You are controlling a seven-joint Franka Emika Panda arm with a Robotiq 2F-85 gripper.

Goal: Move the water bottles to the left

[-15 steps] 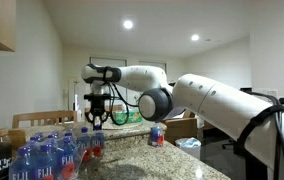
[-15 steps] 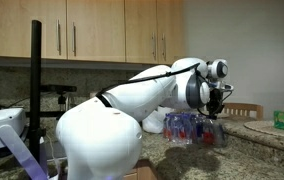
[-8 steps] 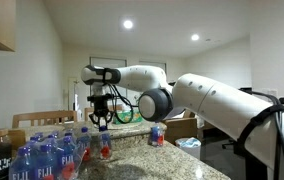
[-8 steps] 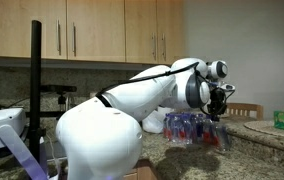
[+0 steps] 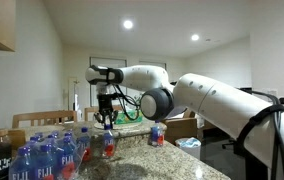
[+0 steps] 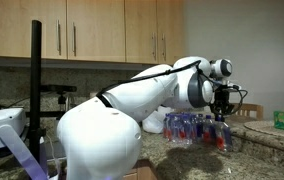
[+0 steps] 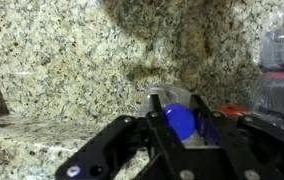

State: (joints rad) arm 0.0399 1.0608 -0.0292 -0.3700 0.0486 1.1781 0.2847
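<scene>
My gripper (image 5: pixel 107 124) (image 6: pixel 220 113) is shut on the blue cap of a small water bottle (image 5: pixel 109 146) (image 6: pixel 220 136), which hangs upright at the granite counter (image 5: pixel 142 160); whether it touches the stone I cannot tell. In the wrist view the gripper (image 7: pixel 179 124) has its black fingers (image 7: pixel 158 128) pressed on both sides of the bottle's blue cap (image 7: pixel 180 121). A second small water bottle (image 5: pixel 157 135) with a red label stands alone on the counter, apart from the held one.
A wrapped pack of blue-capped FIJI bottles (image 5: pixel 42 158) (image 6: pixel 187 127) fills the counter beside the held bottle and shows at the wrist view's edge (image 7: pixel 282 60). Wooden cabinets (image 6: pixel 102 35) hang above. A camera stand (image 6: pixel 35 90) rises nearby.
The gripper has carried the small bottle sideways, away from the FIJI pack and toward the lone bottle. Its jaws stayed shut on the cap.
</scene>
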